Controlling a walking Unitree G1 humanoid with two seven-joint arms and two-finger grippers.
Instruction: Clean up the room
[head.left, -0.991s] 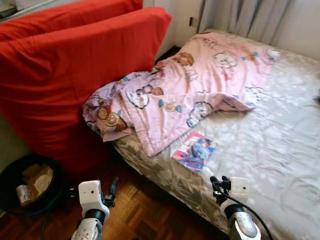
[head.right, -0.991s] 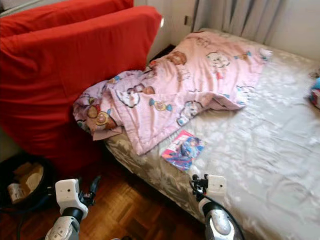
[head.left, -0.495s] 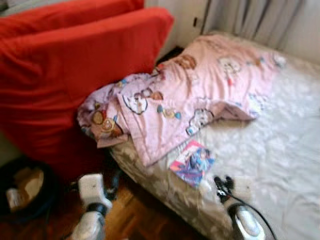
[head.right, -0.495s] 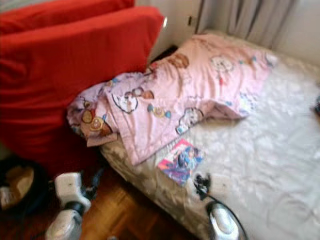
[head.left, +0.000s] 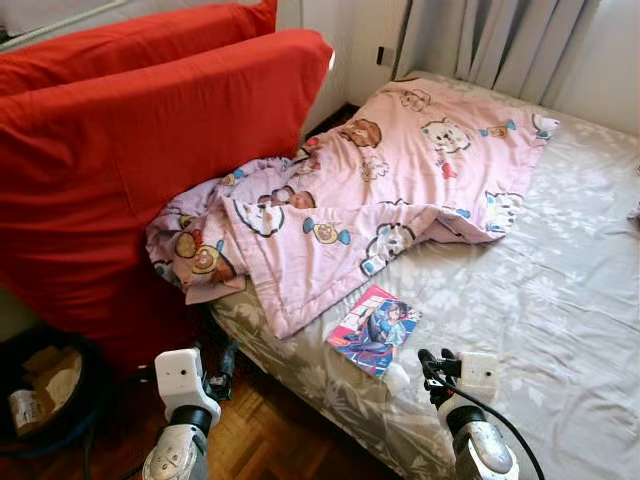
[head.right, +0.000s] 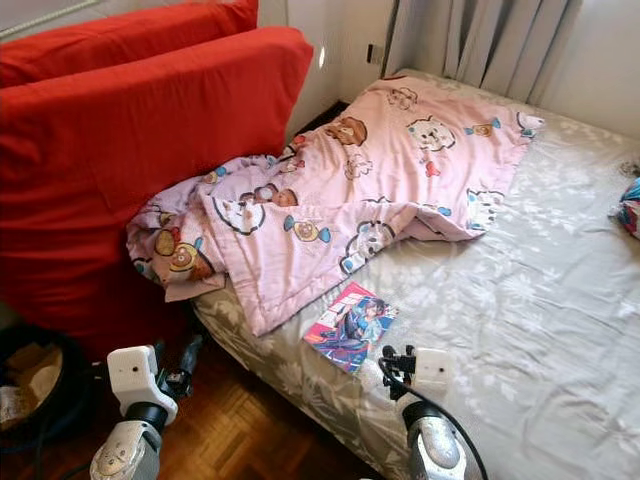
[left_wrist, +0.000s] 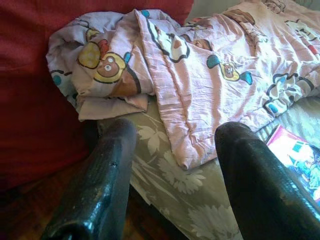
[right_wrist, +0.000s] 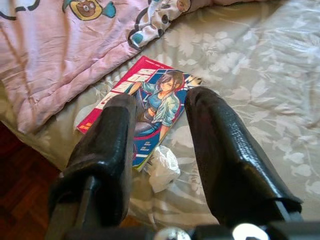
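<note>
A colourful comic book (head.left: 373, 329) lies flat near the bed's front edge, with a crumpled white tissue (right_wrist: 161, 168) beside its corner. A pink cartoon-print blanket (head.left: 380, 190) is rumpled across the bed and hangs over the corner by the red sofa. My right gripper (right_wrist: 159, 120) hovers open well above the bed, short of the comic book (right_wrist: 148, 102) and to its right, nothing between its fingers. My left gripper (left_wrist: 175, 165) is open, high over the wood floor, pointing at the blanket's bunched corner (left_wrist: 107, 70).
A red sofa (head.left: 120, 150) stands close against the bed's left side. The bed (head.left: 560, 300) has a grey floral sheet. A dark bin (head.left: 45, 390) holding rubbish sits on the parquet floor at lower left. Curtains (head.left: 520, 40) hang behind the bed.
The camera has shifted slightly, blurring in between. The scene sits a little lower and further left in view. Both grippers stay open in much the same places.
</note>
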